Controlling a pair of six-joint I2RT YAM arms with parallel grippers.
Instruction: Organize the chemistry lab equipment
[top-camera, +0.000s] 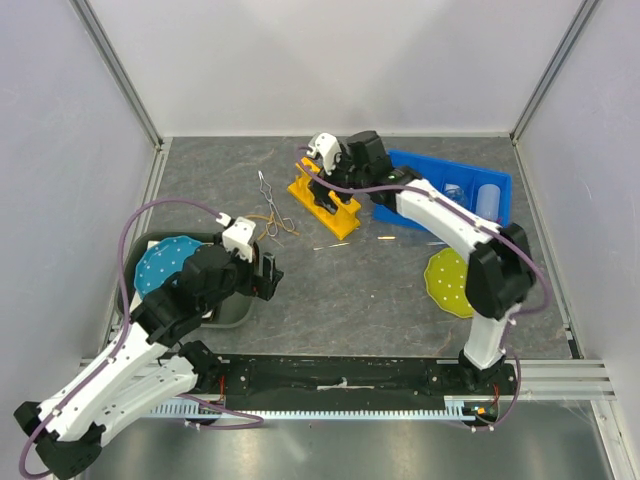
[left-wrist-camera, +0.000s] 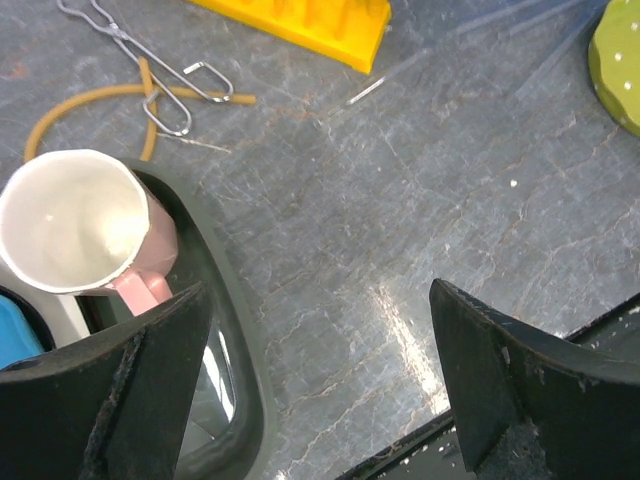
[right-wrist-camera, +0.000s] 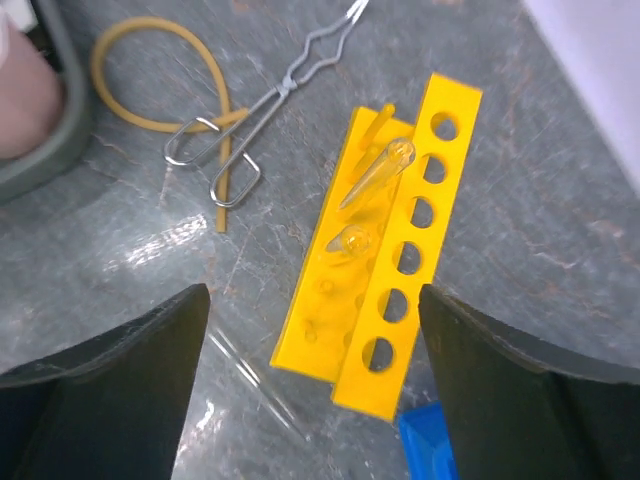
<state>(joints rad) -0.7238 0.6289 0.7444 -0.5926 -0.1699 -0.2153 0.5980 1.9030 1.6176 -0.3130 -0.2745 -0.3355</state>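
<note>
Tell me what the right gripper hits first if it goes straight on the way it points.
The right gripper points down at the rack, so it would likely meet that first, near a clear tube in it. Depth is unclear.

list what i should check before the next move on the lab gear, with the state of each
1. Right pincer open and empty above the yellow holed plastic rack: ok.
2. Left pincer open and empty: ok.
3. Two small clear pointed tubes fully seated in the rack: cannot tell; one leans.
4. Metal scissor-like tongs free of the tan rubber loop: not ok; they overlap.
5. Thin clear rod put away: not ok; it lies loose on the table.
</note>
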